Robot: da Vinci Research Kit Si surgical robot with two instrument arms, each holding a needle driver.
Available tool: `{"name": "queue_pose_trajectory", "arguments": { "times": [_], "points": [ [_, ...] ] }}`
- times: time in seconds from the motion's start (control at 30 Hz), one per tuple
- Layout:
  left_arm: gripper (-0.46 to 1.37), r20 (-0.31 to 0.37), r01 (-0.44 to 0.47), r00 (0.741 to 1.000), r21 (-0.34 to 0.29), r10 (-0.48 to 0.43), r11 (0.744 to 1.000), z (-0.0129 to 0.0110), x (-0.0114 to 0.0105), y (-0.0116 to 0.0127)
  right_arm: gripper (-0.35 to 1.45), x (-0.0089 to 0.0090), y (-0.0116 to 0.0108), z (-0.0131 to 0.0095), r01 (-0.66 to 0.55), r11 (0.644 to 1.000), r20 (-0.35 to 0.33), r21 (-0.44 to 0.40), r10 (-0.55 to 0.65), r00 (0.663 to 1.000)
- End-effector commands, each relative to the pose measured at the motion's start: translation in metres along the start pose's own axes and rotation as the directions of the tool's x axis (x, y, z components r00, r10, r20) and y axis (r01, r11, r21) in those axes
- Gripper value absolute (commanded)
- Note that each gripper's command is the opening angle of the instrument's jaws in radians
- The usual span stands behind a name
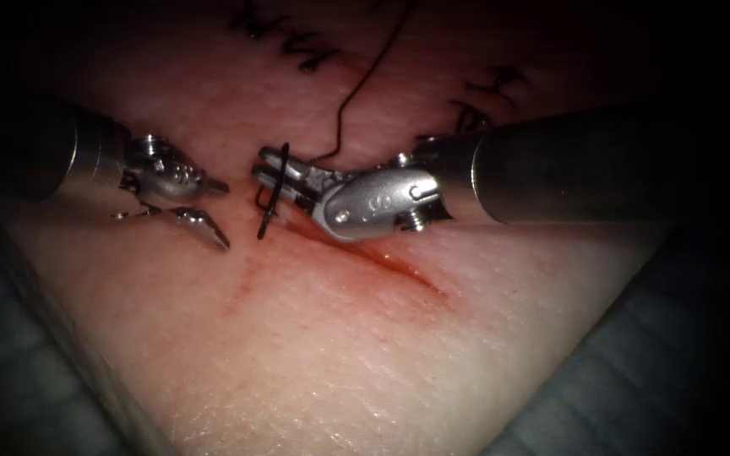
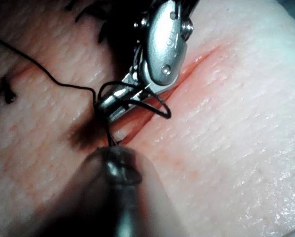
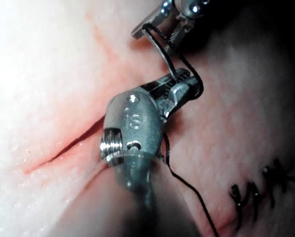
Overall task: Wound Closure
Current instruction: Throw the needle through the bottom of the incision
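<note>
- Needle (image 1: 273,190) sitting clamped mid-curve in right tool (image 1: 276,176), above tissue (image 1: 314,338), just left of cut (image 1: 399,266); not in tissue, presumably for handoff.
- Left tool (image 1: 213,211) gaping wide beside it, holding nothing.
- Thread (image 1: 365,80) trailing far.

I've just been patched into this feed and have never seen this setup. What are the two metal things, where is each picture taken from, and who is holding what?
These are two thin arms of a surgical practice robot, each ending in a small two-jawed tool. They work over a slab of pork belly, the tissue, which has a cut with red fluid along it.

The endoscope view looks down from above and in front. The other two views come from cameras near each arm's wrist.

The right tool comes in from the picture's right, jaws shut on the curved needle near its middle. The needle stands clear of the tissue. Dark thread trails up from it across the skin.

The left tool sits left of the needle, jaws open, holding nothing.
</note>
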Motion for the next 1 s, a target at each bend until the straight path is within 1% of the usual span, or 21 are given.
{"name": "queue_pose_trajectory", "arguments": {
  "times": [0.03, 0.2, 0.27, 0.33, 0.43, 0.53, 0.6, 0.7, 0.87, 0.93, 1.0],
  "points": [
    [0.16, -0.019, 0.001, 1.000, 0.002, -0.001, 1.000, 0.0000, -0.0002, 0.0003, -0.35, 0.0002, 0.0001, -0.0001, -0.030, 0.999, 0.011, -0.014, 0.030, 0.999],
    [0.01, -0.055, 0.020, 0.998, 0.012, -0.019, 1.000, 0.0003, -0.0007, 0.0019, -0.35, 0.0003, 0.0003, -0.0002, -0.120, 0.992, 0.058, -0.047, 0.122, 0.991],
    [-0.02, -0.062, 0.020, 0.998, 0.010, -0.019, 1.000, 0.0006, -0.0009, 0.0026, -0.35, 0.0004, 0.0005, -0.0003, -0.155, 0.987, 0.089, -0.043, 0.159, 0.983],
    [-0.03, -0.063, 0.020, 0.998, 0.003, -0.019, 1.000, 0.0009, -0.0012, 0.0032, -0.35, 0.0005, 0.0007, -0.0004, -0.207, 0.977, 0.125, -0.051, 0.212, 0.969],
    [-0.08, -0.065, 0.017, 0.998, -0.007, -0.018, 1.000, 0.0014, -0.0016, 0.0040, -0.35, 0.0006, 0.0011, -0.0006, -0.265, 0.962, 0.148, -0.074, 0.273, 0.951],
    [-0.09, -0.068, 0.016, 0.997, -0.036, -0.019, 0.999, 0.0018, -0.0021, 0.0046, -0.35, 0.0006, 0.0017, -0.0008, -0.319, 0.944, 0.172, -0.080, 0.328, 0.929],
    [-0.10, -0.070, 0.015, 0.997, -0.040, -0.017, 0.999, 0.0020, -0.0024, 0.0048, -0.35, 0.0005, 0.0021, -0.0010, -0.353, 0.932, 0.184, -0.079, 0.362, 0.914],
    [-0.11, -0.073, 0.012, 0.997, -0.050, -0.016, 0.999, 0.0024, -0.0029, 0.0053, -0.35, 0.0004, 0.0028, -0.0011, -0.422, 0.902, 0.201, -0.093, 0.433, 0.879],
    [-0.13, -0.073, 0.011, 0.997, -0.051, -0.015, 0.999, 0.0025, -0.0030, 0.0054, -0.35, 0.0002, 0.0034, -0.0011, -0.499, 0.859, 0.203, -0.116, 0.512, 0.834],
    [-0.16, -0.073, 0.011, 0.997, -0.052, -0.014, 0.999, 0.0025, -0.0030, 0.0054, -0.35, 0.0002, 0.0034, -0.0011, -0.509, 0.852, 0.202, -0.118, 0.523, 0.828],
    [-0.17, -0.074, 0.010, 0.997, -0.052, -0.014, 0.999, 0.0025, -0.0030, 0.0053, -0.35, 0.0001, 0.0035, -0.0010, -0.529, 0.840, 0.208, -0.119, 0.542, 0.814]
  ]
}}
